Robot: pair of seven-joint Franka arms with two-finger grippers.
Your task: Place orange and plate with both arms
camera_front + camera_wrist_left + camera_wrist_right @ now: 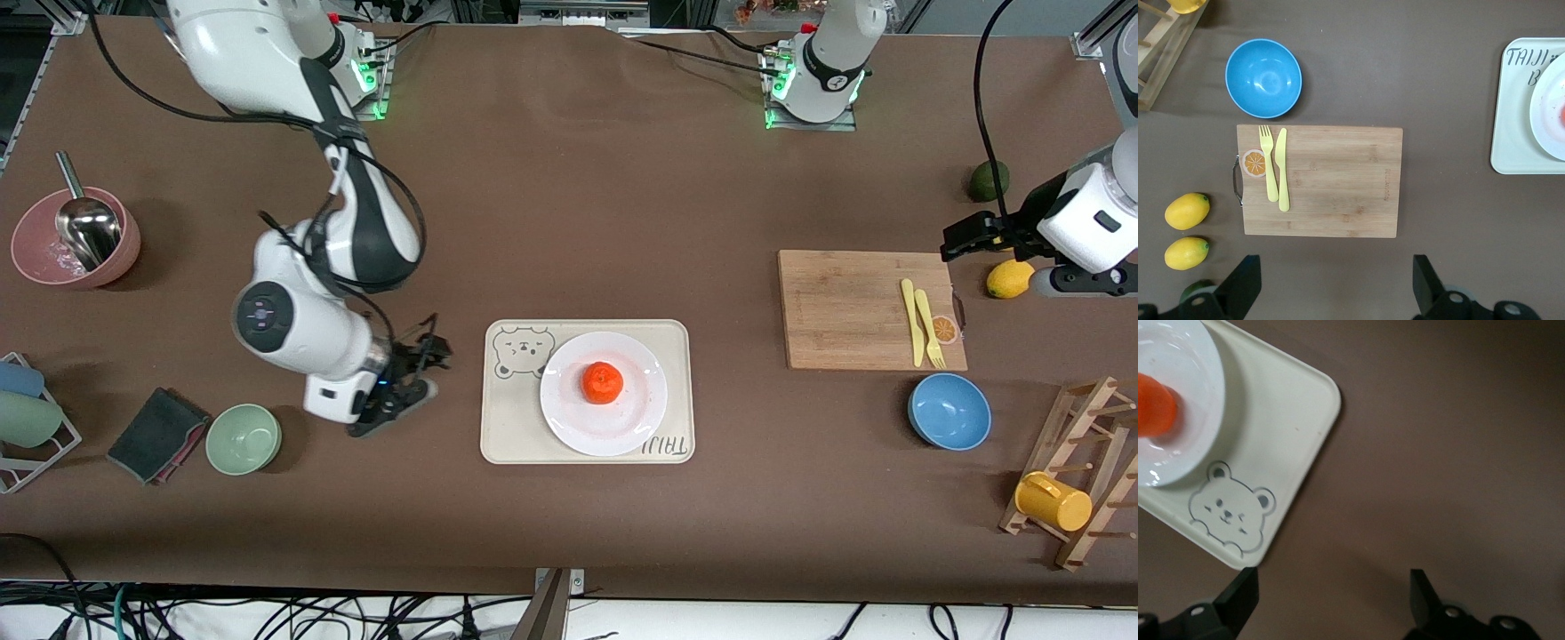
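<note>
The orange (602,382) sits in the middle of the white plate (637,418). The plate rests on a beige bear-print tray (510,420) at mid-table. My right gripper (425,370) is open and empty, low over the bare table beside the tray, toward the right arm's end. Its wrist view shows the orange (1151,407), the plate (1197,393), the tray (1281,440) and my open right gripper (1331,603). My left gripper (960,240) is open and empty, up over the table by the cutting board's corner. In its wrist view, the left gripper (1335,287) is open and the plate's edge (1546,110) shows.
A wooden cutting board (853,308) holds a yellow fork and knife. A blue bowl (949,411), a lemon (1009,278), an avocado (989,180) and a mug rack (1080,471) stand at the left arm's end. A green bowl (244,438), dark cloth (153,436) and pink bowl (36,258) stand at the right arm's end.
</note>
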